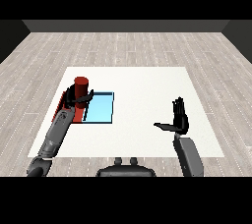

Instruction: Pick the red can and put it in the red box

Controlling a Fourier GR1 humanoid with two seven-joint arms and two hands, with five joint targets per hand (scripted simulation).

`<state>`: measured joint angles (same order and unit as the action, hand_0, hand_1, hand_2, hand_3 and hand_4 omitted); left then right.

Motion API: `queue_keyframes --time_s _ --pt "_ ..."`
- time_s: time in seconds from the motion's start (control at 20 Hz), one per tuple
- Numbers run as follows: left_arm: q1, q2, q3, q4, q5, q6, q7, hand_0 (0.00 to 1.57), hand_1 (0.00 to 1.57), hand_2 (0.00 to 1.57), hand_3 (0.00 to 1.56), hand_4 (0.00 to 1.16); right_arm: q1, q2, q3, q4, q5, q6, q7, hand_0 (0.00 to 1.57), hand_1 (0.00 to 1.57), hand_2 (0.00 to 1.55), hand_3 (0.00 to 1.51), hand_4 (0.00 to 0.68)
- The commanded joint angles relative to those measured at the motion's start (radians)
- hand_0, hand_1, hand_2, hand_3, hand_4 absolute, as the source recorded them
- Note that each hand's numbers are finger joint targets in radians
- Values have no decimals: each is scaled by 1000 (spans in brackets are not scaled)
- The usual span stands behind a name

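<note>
The left hand (75, 98) is curled round the one red can (81, 86), holding it upright near the table's (147, 80) far left corner, over the red tray (64, 104), with its grey forearm running up from the near left corner. Whether the can rests on the tray cannot be told. The right hand (180, 119) stands raised above the table's right part, fingers straight and upward, thumb stuck out to the left, holding nothing. Two trays lie side by side by the left edge: the red one, mostly hidden under the left arm, and one light blue tray (101, 108) touching its right side.
</note>
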<state>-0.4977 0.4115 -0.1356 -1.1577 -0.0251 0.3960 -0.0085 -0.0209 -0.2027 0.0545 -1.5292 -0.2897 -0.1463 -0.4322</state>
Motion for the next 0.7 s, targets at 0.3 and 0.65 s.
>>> queue_keyframes --time_s 0.3,0.65 --pt "-91 65 181 567 18 -54 -154 1571 1571 1569 1490 1088 -16 -3 -25 59 16 30 -57 0 0 0 0 0" --pt "-181 62 161 885 -86 34 -107 1005 1005 1064 1208 939 -57 -12 -25 0 45 2 -39 0 0 0 0 0"
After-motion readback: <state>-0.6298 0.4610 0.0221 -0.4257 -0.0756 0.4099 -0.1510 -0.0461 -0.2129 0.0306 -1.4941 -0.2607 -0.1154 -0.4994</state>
